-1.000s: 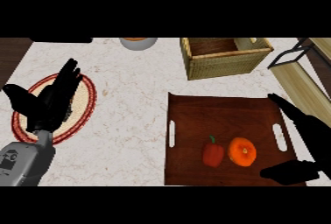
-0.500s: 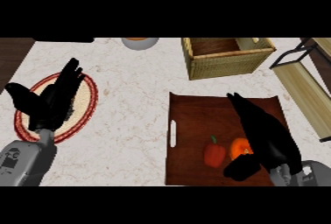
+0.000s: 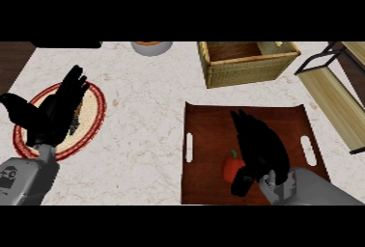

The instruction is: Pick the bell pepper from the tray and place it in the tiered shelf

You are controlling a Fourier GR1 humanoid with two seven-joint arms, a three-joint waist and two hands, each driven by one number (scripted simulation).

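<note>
While the right hand [image 3: 262,144] spreads over the tray [image 3: 206,120], fingers straight; bell pepper [image 3: 231,168] just beside its thumb, ungrasped

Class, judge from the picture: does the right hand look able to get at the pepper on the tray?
Probably yes. The right hand is over the tray, its fingers straight, and the pepper shows right beside its palm. Nothing visible lies between them.
</note>
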